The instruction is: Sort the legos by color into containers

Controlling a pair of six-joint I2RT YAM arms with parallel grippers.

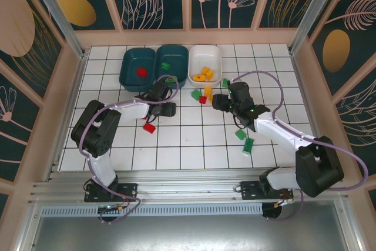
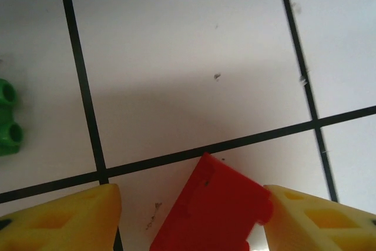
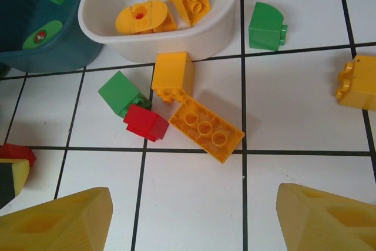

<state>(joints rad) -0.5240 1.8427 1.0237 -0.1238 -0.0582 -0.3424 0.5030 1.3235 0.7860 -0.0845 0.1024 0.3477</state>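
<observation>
Jaws of the left gripper [image 2: 191,216] close on a red brick [image 2: 214,210] just short of the white tub [image 1: 205,64], presumably bound for a teal tub [image 1: 137,67]; right gripper [image 3: 194,218] gapes empty before the heap [image 3: 176,107] of legos touching that tub's front.

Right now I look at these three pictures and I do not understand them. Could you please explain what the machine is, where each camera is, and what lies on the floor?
These are two robot arms fixed at the near edge of a tiled table. The wide picture comes from a camera above and behind them. The other two come from cameras on each wrist, so the yellow shapes at the bottom are the fingers.

The left hand has a red brick between its fingers, though I cannot tell if it grips it. The right hand is open above loose bricks: an orange flat brick, a small red brick and a green brick.

At the back stand two teal tubs and a white tub holding orange pieces.
</observation>
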